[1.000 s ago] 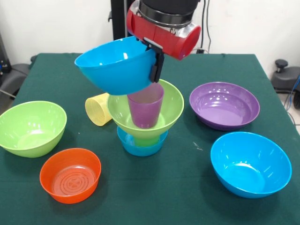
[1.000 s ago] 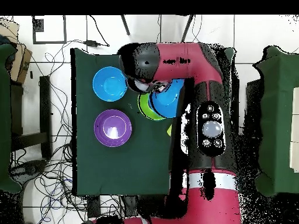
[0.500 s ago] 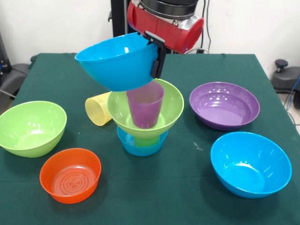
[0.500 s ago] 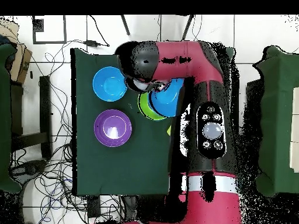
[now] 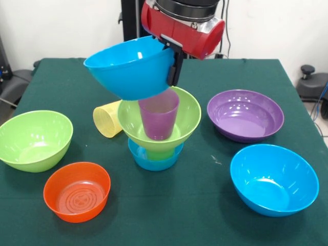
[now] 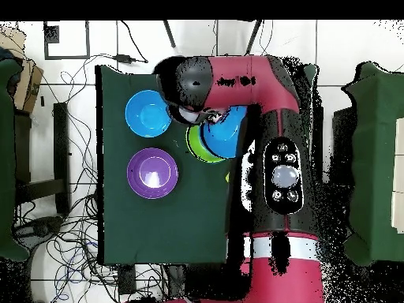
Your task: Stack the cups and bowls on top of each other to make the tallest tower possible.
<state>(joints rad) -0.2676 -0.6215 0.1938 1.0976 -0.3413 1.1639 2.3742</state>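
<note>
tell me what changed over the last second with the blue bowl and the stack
The gripper, shut on the tilted blue bowl, lifted it slightly up off the purple cup. The tower below, the yellow cup and the other bowls stayed put.

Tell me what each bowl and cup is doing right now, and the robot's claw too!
Claw: shut on the held blue bowl's rim.
Held blue bowl: in the air, tilted, above the purple cup.
Purple cup: upright inside the stacked green bowl.
Stacked green bowl: sitting on a green cup.
Small blue bowl: on the table, bottom of the stack.
Yellow cup: lying on its side.
Orange bowl: upright, empty.
</note>
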